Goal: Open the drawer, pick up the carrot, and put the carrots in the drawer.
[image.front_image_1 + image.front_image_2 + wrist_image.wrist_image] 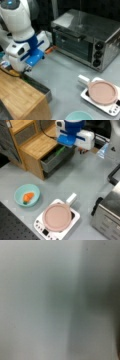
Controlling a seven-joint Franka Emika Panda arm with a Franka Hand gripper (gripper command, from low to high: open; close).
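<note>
In a front view, a grey tabletop [65, 77] carries a silver toaster oven [87, 37] at the top right and a pink-lidded pan [102, 92] on a white cooker at the bottom right. The gripper [26, 68] hangs over the open drawer [37, 86] at the left; whether its fingers are apart cannot be told.

In a front view, the drawer [56, 157] stands pulled out from the wooden cabinet [37, 145]. The carrot [28, 197] lies in a teal bowl [17, 192] at the left, well apart, with bare table between.

The wrist view shows only blurred grey.
</note>
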